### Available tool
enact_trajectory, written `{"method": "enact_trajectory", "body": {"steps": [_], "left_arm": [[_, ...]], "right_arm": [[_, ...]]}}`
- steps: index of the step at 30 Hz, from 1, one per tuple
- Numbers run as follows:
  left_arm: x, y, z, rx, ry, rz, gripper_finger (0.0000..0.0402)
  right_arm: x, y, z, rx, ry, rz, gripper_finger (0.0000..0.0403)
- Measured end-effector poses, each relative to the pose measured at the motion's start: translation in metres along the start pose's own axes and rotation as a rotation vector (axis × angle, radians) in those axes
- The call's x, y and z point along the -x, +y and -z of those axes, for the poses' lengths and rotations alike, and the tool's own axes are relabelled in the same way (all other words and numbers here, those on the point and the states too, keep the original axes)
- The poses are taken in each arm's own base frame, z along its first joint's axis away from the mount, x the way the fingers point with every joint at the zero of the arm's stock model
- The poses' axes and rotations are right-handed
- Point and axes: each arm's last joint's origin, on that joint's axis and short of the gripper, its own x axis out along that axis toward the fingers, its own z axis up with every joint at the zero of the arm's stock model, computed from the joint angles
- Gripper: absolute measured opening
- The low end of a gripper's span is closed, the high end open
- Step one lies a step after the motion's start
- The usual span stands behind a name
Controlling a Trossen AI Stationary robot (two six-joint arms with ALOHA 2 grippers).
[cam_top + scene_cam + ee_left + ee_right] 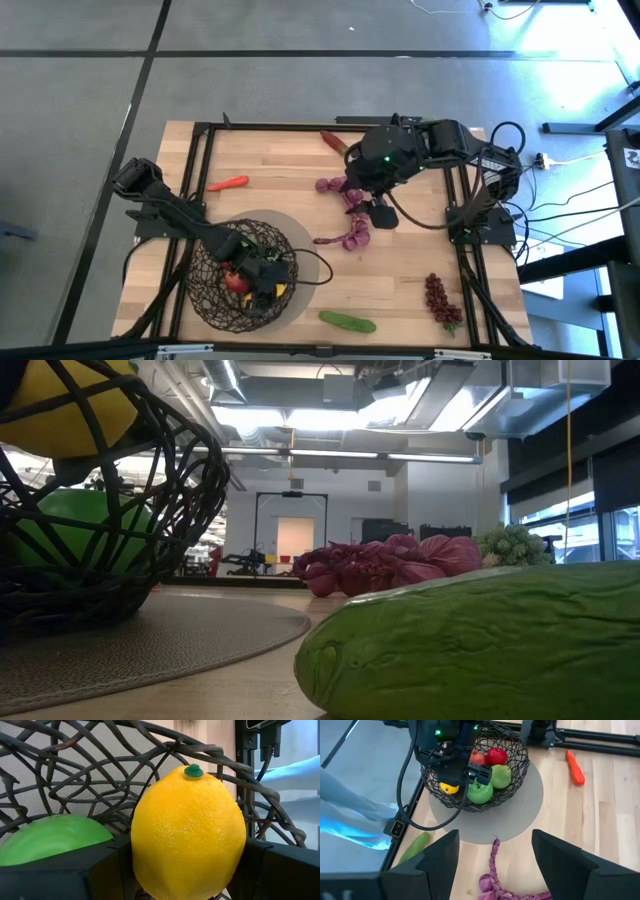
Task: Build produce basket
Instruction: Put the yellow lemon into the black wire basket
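Observation:
The dark wire basket [215, 285] stands on a round grey mat [305, 250] at the near left. It holds red apples [496, 756] and green apples [480, 793]. My left gripper [185, 870] reaches into it, shut on a yellow lemon [187, 825]. In the low view the lemon [60, 410] shows above a green apple [80, 530]. My right gripper [492, 855] hangs open above a braided string of purple bulbs lying mid-table, touching nothing. My left gripper pinches the lemon's two opposite sides [142, 855] between its two fingers, with the green stem end [193, 770] pointing away from the wrist. The fingers slant down into the basket from the table's far left. Whether the lemon rests on anything below is hidden.
A red chili [228, 183] lies left of centre and a cucumber [348, 321] at the near edge. Dark-red grapes [438, 298] lie near right, the braided purple string [330, 185] mid-table, and a red piece [335, 141] at the far edge. Black frame rails [200, 180] border both sides.

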Motion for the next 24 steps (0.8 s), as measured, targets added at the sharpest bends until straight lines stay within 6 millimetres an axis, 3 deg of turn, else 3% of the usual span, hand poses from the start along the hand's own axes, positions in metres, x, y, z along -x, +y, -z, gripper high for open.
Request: {"method": "enact_trajectory", "body": {"steps": [18,24], "left_arm": [[0.0001,0.0016,-0.0011,0.016,-0.035,-0.047,0.0197],[0.0001,0.0015,-0.0011,0.035,-0.035,-0.046,0.0219]], "right_arm": [[0.0000,0.0000,0.0000,-0.014,0.000,0.000,0.0248],[0.0000,0.0000,0.0000,-0.014,0.000,0.000,0.0248]]}}
